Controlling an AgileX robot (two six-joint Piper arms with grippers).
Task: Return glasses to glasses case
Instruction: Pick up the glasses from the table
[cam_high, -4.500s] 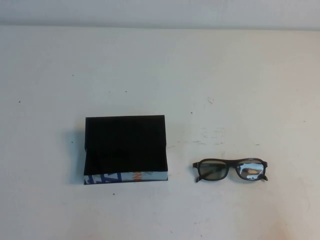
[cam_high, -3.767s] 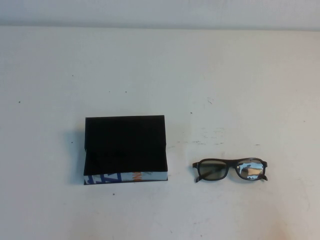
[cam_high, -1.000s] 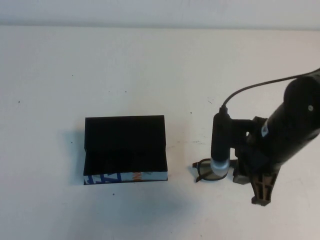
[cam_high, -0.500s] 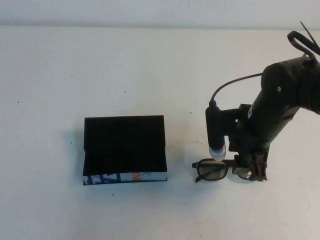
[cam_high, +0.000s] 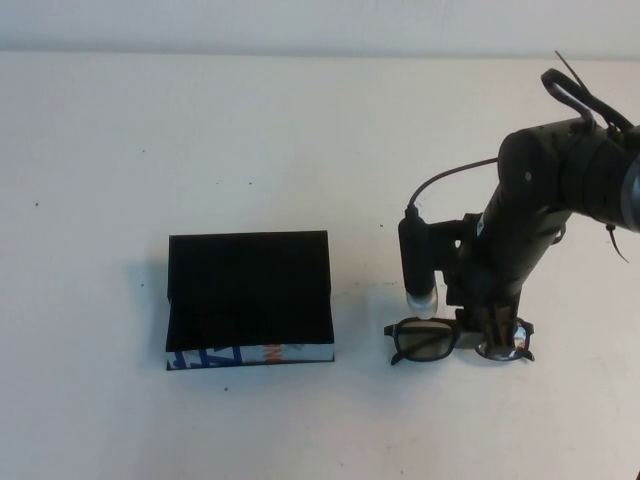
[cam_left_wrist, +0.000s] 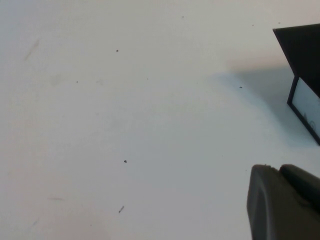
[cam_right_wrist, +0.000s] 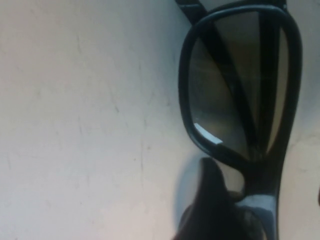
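The glasses (cam_high: 428, 340) lie on the table at the front right, dark-framed, with their arms folded. My right gripper (cam_high: 497, 335) is down on them at the bridge. In the right wrist view the glasses (cam_right_wrist: 235, 90) fill the right half of the frame. The right gripper (cam_right_wrist: 265, 187) is open, with one finger against the inner side of the bridge and the other apart on the outer side. The glasses case (cam_high: 250, 290) stands open at the centre left, lid raised, with its white printed edge towards me. Its corner shows in the left wrist view (cam_left_wrist: 302, 50). My left gripper (cam_left_wrist: 280, 172) is shut and hovers over bare table left of the case.
The white table (cam_high: 320, 150) has small dark specks and scuff marks. The right arm's cable (cam_high: 450, 180) loops above the glasses. A table edge runs along the far side.
The right arm came in from the right and lowered onto the glasses. In the last second it shifted back and left, setting its jaws over the bridge. The glasses and case have not moved.
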